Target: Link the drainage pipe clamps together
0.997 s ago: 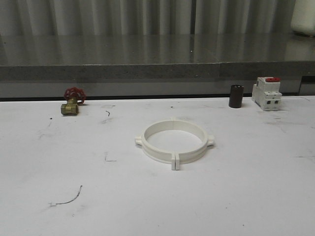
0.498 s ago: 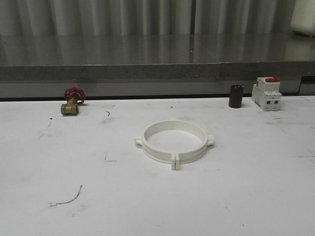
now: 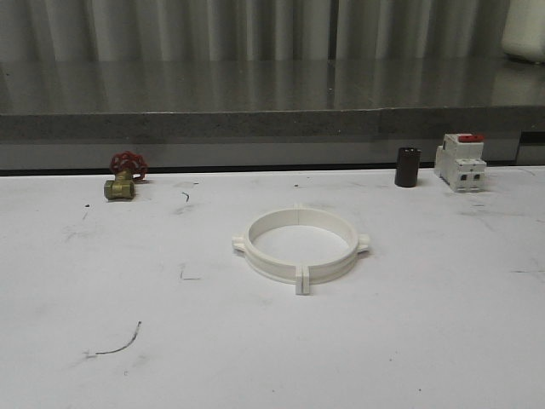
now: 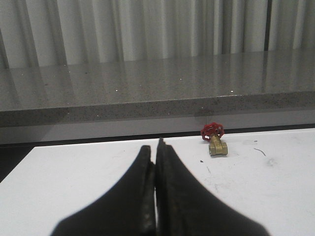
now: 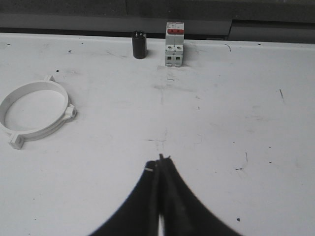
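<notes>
1. Nothing shifts between frames: the drainage pipe clamps (image 3: 300, 244) stay ringed together at table centre.
2. Left gripper (image 4: 156, 156) and right gripper (image 5: 160, 164) are closed, empty; the valve (image 3: 124, 176) sits at ten o'clock.
3. The joining looks finished.

Whole front view: is being displaced a trace leftward, all things alike.
Drainage pipe clamps (image 3: 300, 245): are being seen slightly further left in the picture than a second ago.
Black cylinder (image 3: 407, 166): is being carried leftward by the same small amount.
Breaker (image 3: 460, 162): is being shifted likewise.
Brass valve (image 3: 124, 176): is being shifted likewise.
Spacing between things: no difference is being detected.
</notes>
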`<state>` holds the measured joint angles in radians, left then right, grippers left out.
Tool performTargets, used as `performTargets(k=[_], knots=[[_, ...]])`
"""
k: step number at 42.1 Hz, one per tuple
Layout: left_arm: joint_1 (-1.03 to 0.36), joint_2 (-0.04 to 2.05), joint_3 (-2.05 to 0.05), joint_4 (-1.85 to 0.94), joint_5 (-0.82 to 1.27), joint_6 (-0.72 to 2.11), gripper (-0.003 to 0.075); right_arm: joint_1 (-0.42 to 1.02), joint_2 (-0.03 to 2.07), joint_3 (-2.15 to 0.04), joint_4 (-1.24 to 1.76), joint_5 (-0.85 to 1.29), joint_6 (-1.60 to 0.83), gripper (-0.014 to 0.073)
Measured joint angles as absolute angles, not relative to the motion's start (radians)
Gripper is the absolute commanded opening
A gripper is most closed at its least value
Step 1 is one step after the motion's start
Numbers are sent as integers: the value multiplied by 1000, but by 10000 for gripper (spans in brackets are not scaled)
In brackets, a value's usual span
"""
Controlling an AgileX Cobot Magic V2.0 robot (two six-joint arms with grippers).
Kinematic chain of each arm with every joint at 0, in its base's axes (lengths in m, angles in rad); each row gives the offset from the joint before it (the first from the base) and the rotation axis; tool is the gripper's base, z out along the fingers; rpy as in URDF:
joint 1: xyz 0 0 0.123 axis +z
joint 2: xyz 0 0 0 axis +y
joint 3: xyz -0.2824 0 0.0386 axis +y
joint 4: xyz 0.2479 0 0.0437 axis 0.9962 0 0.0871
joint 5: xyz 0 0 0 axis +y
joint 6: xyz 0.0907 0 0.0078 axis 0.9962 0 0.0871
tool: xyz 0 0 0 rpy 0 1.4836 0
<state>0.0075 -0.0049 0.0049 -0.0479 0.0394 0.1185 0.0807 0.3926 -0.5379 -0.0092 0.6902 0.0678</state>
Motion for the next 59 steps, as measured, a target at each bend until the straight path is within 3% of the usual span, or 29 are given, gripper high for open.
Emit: performTargets(k=[37,51,59], knots=[[6,-5,5,-48,39,118,-20,81,370,-524,-9,680,68,-116],[6,-5,5,-48,39,118,-20,81,50,-177,-27,368,68,-116],[6,-5,5,-48,39,118,-20,52,-7,-6,-28,167,68,-116]])
